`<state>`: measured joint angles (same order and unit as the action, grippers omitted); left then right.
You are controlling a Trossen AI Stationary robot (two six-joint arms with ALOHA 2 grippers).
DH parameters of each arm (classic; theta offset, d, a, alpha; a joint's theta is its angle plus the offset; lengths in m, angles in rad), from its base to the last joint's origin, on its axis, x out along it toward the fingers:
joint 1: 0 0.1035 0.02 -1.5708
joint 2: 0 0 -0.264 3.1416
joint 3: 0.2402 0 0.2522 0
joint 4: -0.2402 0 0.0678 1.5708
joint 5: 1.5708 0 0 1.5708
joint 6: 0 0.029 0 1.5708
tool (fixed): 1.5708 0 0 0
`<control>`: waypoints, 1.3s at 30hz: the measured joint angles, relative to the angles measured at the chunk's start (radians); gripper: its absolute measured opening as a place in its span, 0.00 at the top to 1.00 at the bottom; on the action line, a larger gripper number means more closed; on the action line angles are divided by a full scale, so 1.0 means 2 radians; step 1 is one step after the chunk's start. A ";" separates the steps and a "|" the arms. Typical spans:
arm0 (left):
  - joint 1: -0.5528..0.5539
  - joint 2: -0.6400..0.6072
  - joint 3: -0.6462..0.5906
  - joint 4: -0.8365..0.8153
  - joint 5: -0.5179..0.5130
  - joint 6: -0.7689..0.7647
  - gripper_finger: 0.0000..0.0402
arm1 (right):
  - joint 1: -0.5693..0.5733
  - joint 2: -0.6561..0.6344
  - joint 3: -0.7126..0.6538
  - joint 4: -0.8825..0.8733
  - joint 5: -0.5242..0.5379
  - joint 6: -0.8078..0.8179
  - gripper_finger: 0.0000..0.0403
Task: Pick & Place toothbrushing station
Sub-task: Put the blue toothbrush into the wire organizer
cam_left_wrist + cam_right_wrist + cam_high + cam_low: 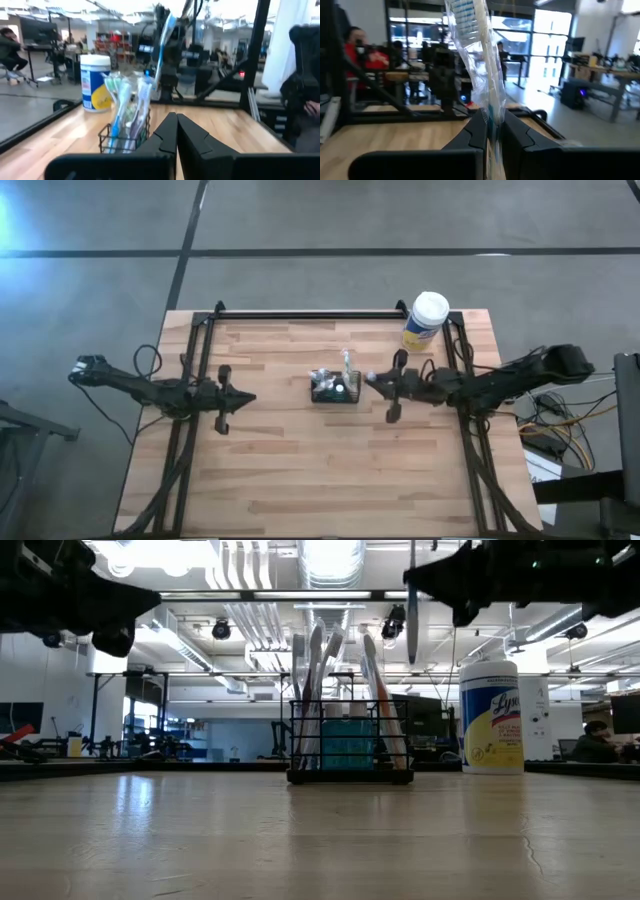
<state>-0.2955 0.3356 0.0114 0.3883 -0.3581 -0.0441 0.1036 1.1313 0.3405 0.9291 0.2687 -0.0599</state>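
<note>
— Where does the toothbrushing station stand? 
— On the table, near its middle, with wrapped toothbrushes standing upright in its compartments.

— And the canister? 
— Behind and to the right of the station, close to the table's far right corner, well apart from it.

— The arms? 
— The left gripper, fingers together and empty, hangs above the table to the left of the station, well apart. The right gripper hangs just beside the station's right end, clamped on a wrapped toothbrush that stands up between its fingers.
</note>
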 joint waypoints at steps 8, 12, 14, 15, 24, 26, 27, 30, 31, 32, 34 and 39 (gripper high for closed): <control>0.000 0.003 -0.001 -0.011 -0.001 0.000 0.98 | -0.029 0.081 -0.001 0.074 0.002 0.023 0.95; 0.000 0.003 -0.001 -0.011 -0.001 -0.001 0.98 | -0.035 0.130 0.008 0.107 0.002 0.023 0.94; 0.000 0.003 -0.001 -0.012 -0.001 -0.001 0.98 | -0.037 0.150 0.014 0.118 0.004 0.027 0.94; 0.000 0.003 -0.001 -0.012 -0.001 -0.001 0.98 | -0.037 0.157 0.015 0.120 0.009 0.030 0.94; 0.000 0.003 -0.001 -0.016 -0.001 -0.001 0.98 | -0.037 0.200 0.012 0.136 0.027 0.044 0.94; 0.000 0.004 -0.001 -0.016 -0.001 -0.001 0.98 | -0.037 0.211 0.008 0.140 0.039 0.046 0.94; 0.000 0.003 -0.001 -0.016 -0.001 -0.001 0.98 | -0.037 0.217 0.006 0.144 0.042 0.051 0.94; 0.000 0.004 -0.001 -0.017 -0.001 -0.001 0.98 | -0.037 0.236 0.004 0.157 0.049 0.063 0.94; 0.000 0.003 -0.001 -0.017 -0.001 -0.001 0.98 | -0.037 0.244 0.004 0.163 0.049 0.065 0.94; 0.000 0.004 -0.001 -0.017 -0.001 -0.001 0.98 | -0.037 0.252 0.004 0.169 0.049 0.067 0.94; 0.000 0.003 -0.001 -0.020 -0.001 -0.001 0.98 | -0.037 0.268 0.004 0.187 0.051 0.072 0.94; 0.000 0.004 -0.002 -0.020 -0.001 -0.001 0.98 | -0.037 0.311 0.004 0.230 0.051 0.079 0.94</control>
<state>-0.2958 0.3428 0.0082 0.3473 -0.3603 -0.0464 0.0299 1.7529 0.3481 1.3896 0.3710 0.0986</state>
